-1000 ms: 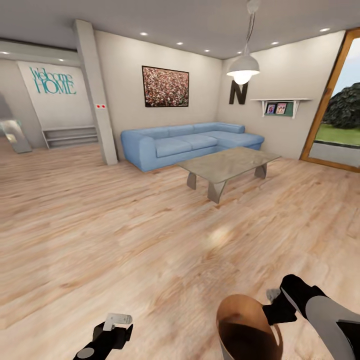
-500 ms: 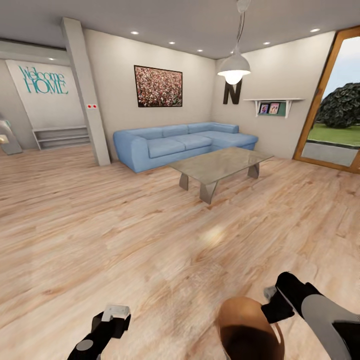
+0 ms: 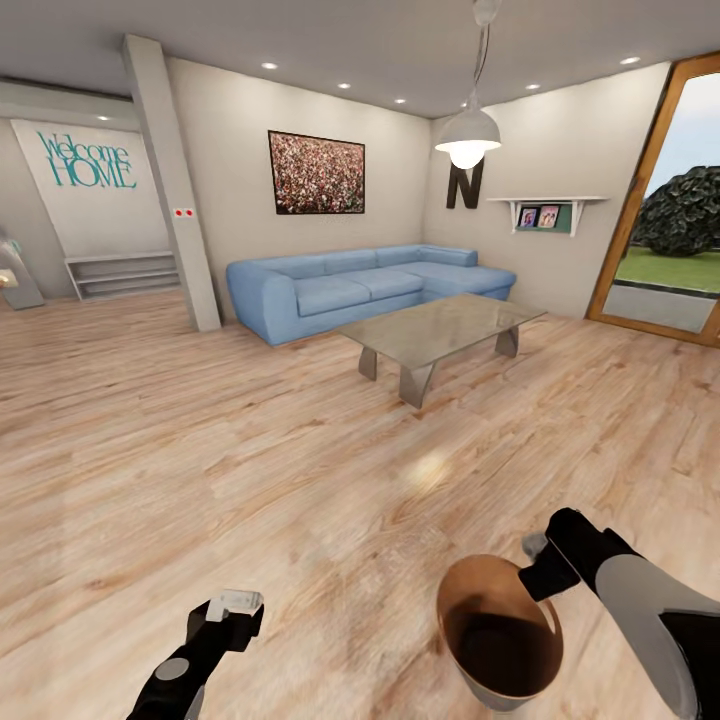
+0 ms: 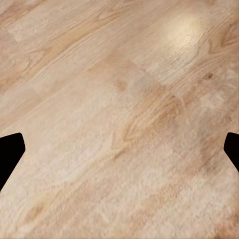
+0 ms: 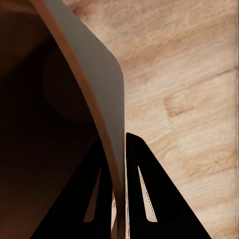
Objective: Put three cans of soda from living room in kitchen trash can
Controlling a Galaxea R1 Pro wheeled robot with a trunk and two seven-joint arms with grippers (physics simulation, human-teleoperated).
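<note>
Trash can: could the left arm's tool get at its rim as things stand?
Probably yes. The left tool hangs open and empty over bare floor, nothing between it and the trash can, whose wall the right tool pinches on the far side.

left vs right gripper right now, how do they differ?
The right gripper is shut on the trash can: one finger sits inside its wall, the other outside. The left gripper holds nothing; its fingertips stand wide apart over the wood floor. The right gripper carries the trash can above the floor; the left gripper hangs free. Both have black fingers and sit low ahead of the robot.
</note>
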